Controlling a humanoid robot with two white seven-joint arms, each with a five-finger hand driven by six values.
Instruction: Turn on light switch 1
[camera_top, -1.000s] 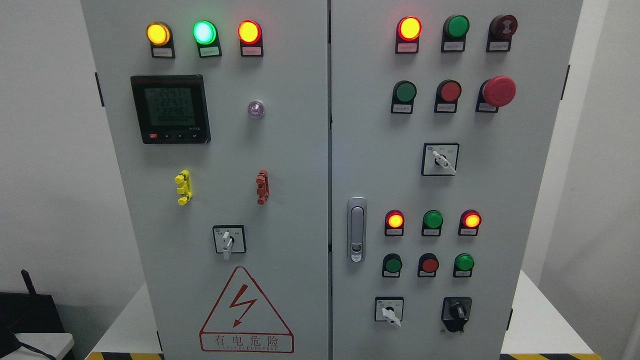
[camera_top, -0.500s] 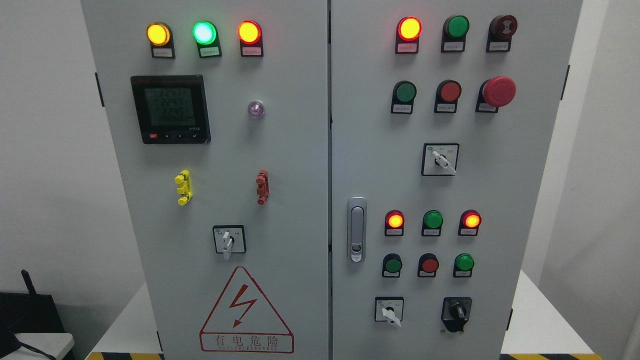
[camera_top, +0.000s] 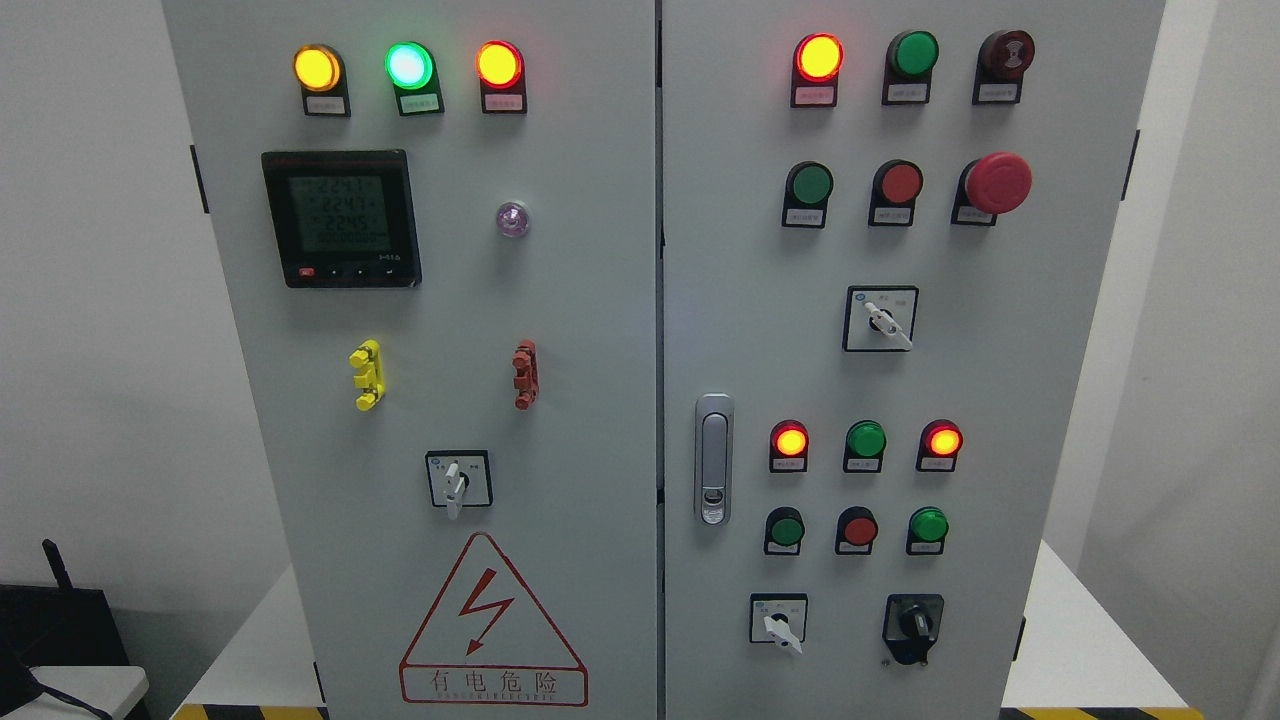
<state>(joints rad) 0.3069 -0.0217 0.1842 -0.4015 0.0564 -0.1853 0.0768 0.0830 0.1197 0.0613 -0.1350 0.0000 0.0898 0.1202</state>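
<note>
Head view. Grey sheet-metal electrical cabinet (camera_top: 600, 330), two doors, standing on a white table (camera_top: 1080, 650) with black-and-yellow hazard tape along its front edge.

Left door: yellow, green and red round lit indicator lamps in a row near the top edge; black square digital meter with a lit display (camera_top: 340, 218); small clear violet lamp (camera_top: 512, 219); yellow plastic clip (camera_top: 366, 375) and red plastic clip (camera_top: 524, 374); white-handled rotary selector on a black-framed plate (camera_top: 458, 480); red triangular lightning warning sign (camera_top: 492, 622) at the bottom edge.

Right door: lit red lamp, green and dark red caps in the top row; green button, red button and red mushroom emergency stop (camera_top: 996, 183) below; a white-handled rotary selector (camera_top: 880, 318) at mid-height; chrome door latch (camera_top: 713, 458) by the inner edge; a cluster of two lit red lamps, green caps and small buttons; a white-handled selector (camera_top: 778, 620) and a black-knobbed selector (camera_top: 912, 625) near the bottom edge.

Task item: light switch 1. Label print is too small to read, so which control it is cannot be told.

Handling, as a judgement: controls are rigid moulded plastic, fixed to the panel, spring- or detent-loaded. A button wants a square fingertip press on its cap; a selector wants a pinch across its handle and a short twist.

Robot hand: neither in view; finger posture cannot be told.
</note>
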